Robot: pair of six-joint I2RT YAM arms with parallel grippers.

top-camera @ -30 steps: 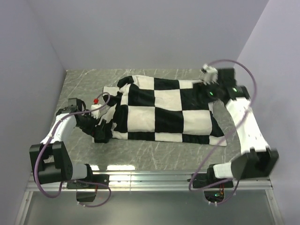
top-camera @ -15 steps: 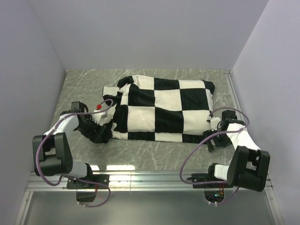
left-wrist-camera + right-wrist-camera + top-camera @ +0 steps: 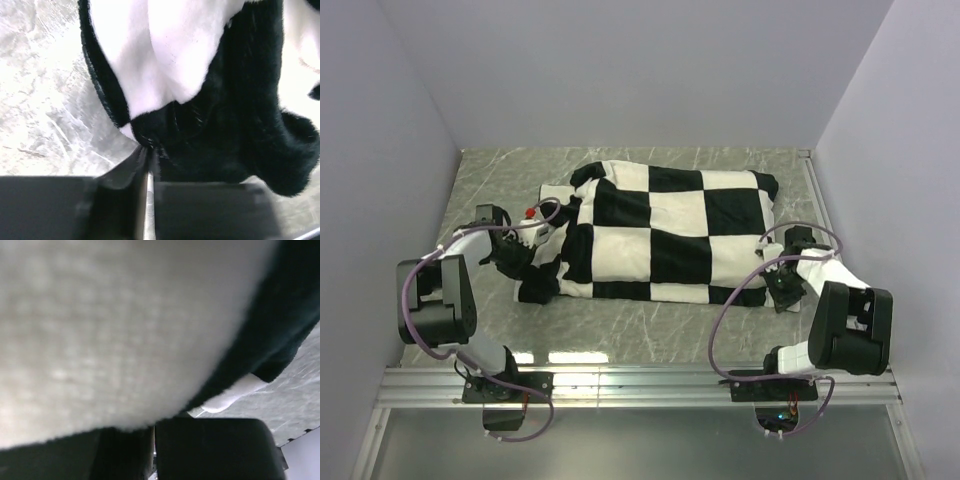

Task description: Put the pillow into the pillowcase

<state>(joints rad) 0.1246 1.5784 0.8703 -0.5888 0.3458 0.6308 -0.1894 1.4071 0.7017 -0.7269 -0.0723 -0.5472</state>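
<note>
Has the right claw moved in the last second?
Yes. The right claw swung from near the back wall toward the near rail, to the pillowcase's near-right corner.

Left end effector (image 3: 148, 159) closed, right end effector (image 3: 153, 432) closed

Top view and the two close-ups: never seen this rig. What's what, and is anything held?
A robot's left arm and right arm are bolted at the table's near edge. The wide picture is from a fixed camera above and behind them; each close-up is from a wrist camera looking past its own fingers. A black-and-white checkered pillowcase lies on the table. The left fingers pinch its black edge. The right fingers are shut at its near right corner; whether they hold fabric is unclear.
</note>
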